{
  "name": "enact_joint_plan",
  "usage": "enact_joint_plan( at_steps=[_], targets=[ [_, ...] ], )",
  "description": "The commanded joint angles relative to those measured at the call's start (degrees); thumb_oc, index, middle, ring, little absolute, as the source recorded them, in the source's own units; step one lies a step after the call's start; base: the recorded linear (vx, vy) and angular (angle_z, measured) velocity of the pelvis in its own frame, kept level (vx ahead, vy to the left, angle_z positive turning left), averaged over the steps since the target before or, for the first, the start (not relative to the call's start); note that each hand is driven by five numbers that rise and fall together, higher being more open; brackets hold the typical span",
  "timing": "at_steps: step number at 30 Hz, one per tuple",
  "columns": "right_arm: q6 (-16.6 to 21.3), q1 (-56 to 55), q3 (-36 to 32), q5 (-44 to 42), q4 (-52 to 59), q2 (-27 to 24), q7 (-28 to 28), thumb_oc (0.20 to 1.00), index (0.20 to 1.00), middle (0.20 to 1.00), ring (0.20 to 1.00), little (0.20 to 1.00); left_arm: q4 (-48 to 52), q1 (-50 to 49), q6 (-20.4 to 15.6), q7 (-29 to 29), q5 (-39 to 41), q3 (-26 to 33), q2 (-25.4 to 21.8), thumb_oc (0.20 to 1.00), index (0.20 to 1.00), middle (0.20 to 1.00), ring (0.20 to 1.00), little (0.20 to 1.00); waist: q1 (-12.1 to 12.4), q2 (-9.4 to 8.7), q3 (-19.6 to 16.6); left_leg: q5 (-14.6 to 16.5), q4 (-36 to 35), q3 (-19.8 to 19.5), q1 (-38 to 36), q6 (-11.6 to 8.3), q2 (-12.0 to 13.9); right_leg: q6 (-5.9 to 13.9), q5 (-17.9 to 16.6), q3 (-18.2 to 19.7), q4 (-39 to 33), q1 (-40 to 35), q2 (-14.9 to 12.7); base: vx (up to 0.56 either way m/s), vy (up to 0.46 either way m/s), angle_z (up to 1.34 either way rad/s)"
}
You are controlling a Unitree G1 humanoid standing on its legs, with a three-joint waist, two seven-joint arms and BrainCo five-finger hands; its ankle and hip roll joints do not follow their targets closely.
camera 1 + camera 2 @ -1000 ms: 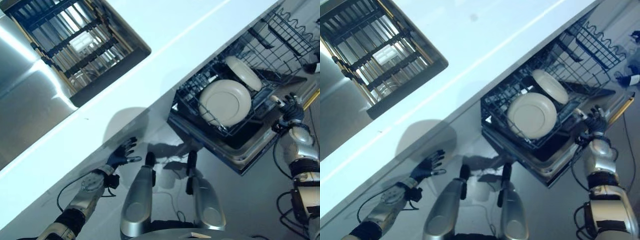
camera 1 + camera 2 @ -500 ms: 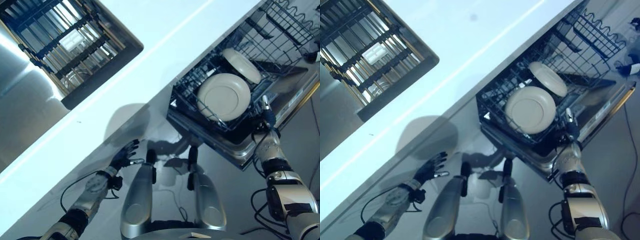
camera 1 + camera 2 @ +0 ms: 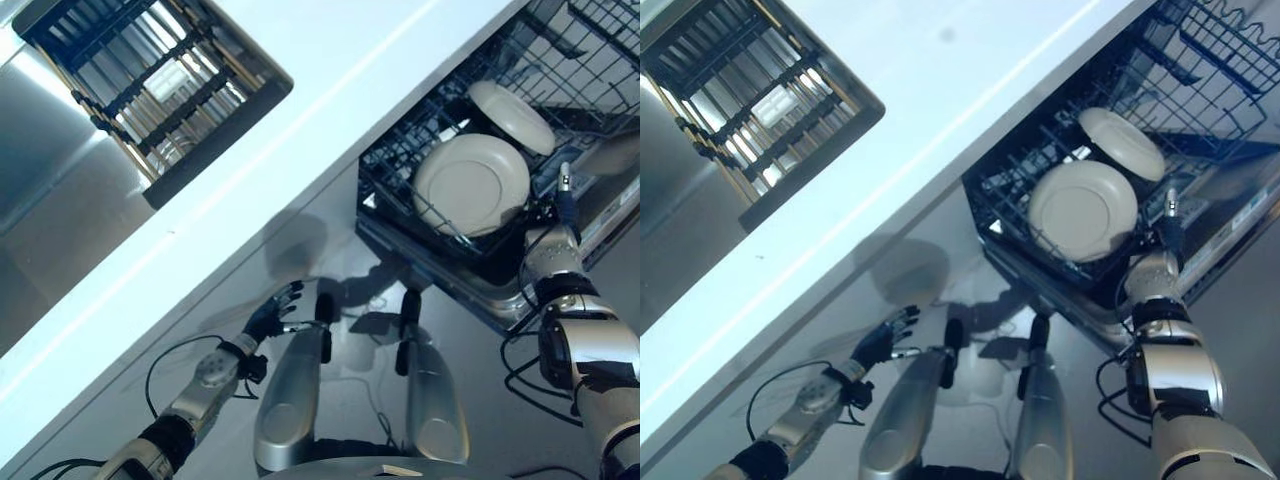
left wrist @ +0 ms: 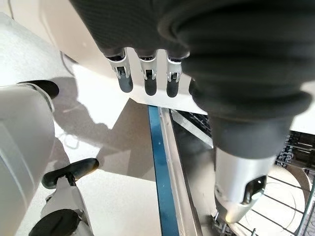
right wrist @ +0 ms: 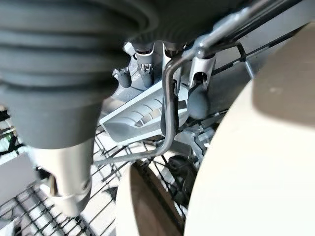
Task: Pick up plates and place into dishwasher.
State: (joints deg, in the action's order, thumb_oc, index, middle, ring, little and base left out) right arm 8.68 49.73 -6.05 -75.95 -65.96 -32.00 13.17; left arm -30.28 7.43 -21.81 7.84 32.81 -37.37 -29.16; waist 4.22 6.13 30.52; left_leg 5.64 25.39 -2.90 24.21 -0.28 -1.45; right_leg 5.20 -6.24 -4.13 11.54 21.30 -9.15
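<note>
Since the earlier frames the right hand (image 3: 563,205) has come down and turned at the near rim of the lower rack, and the whole scene has shifted with the camera.

Item, nearest: left hand (image 3: 272,314), low beside the white cabinet front below the counter, touching nothing; its fingers (image 4: 145,81) are straight and relaxed, thumb apart, holding nothing.

Item: right hand, raised at the near side of the dark wire dishwasher rack (image 3: 400,165). In its wrist view the fingers (image 5: 198,96) reach in among the grey rack wires right beside the plate's rim; they are spread open, not closed on a wire.

Item: large round cream plate (image 3: 471,185), standing tilted among the rack's tines, face toward the camera, just beside the right hand.

Item: second cream plate (image 3: 512,103), smaller in view, standing behind the first, farther into the rack.

Item: open stainless dishwasher door (image 3: 590,215), lying beneath and beyond the rack.

Item: long white countertop (image 3: 300,110), running diagonally across both eye views, between the dishwasher and the sink.

Item, farthest: steel sink (image 3: 60,160) with a dark slatted drying rack (image 3: 160,85) set in it.
</note>
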Motion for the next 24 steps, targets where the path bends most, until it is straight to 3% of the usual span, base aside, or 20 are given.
enact_joint_plan(
  at_steps=[1, 16, 24],
  targets=[
    [-0.2, 5.1, 3.2, 3.7, -0.8, -5.0, 1.7, 1.0, 1.0, 1.0, 1.0, 1.0, 5.4, -0.9, -2.2, -1.5, 1.7, -1.1, -1.0, 1.0, 1.0, 1.0, 1.0, 1.0, 1.6, 2.17, -0.7, -3.6, -3.4, -2.2, 2.8, -0.18, 0.5, -2.18, 8.6, -1.9, 8.5, -0.3, 0.2, 0.0, 0.0, 0.0],
    [0.4, 12.9, 8.1, 3.5, -1.2, -2.5, -1.2, 1.0, 1.0, 1.0, 1.0, 1.0, 8.2, 0.2, -2.1, -3.9, 2.7, -4.2, -0.7, 1.0, 1.0, 1.0, 1.0, 1.0, 2.1, 4.16, -0.7, -4.3, -4.4, -2.1, 3.4, -0.55, 0.3, -2.3, 9.0, -2.1, 9.3, 1.4, -0.1, 0.0, 0.0, 0.0],
    [1.4, 15.6, 10.0, 4.7, 1.3, -0.5, -0.1, 1.0, 1.0, 1.0, 1.0, 1.0, 9.3, 0.2, -1.7, -4.7, 2.9, -4.7, -0.4, 1.0, 1.0, 1.0, 1.0, 1.0, 2.1, 4.7, -0.7, -4.5, -4.9, -1.9, 3.1, -0.73, 0.2, -2.26, 8.9, -2.1, 9.1, 1.6, -0.2, 0.0, 0.012, 0.0]
  ],
)
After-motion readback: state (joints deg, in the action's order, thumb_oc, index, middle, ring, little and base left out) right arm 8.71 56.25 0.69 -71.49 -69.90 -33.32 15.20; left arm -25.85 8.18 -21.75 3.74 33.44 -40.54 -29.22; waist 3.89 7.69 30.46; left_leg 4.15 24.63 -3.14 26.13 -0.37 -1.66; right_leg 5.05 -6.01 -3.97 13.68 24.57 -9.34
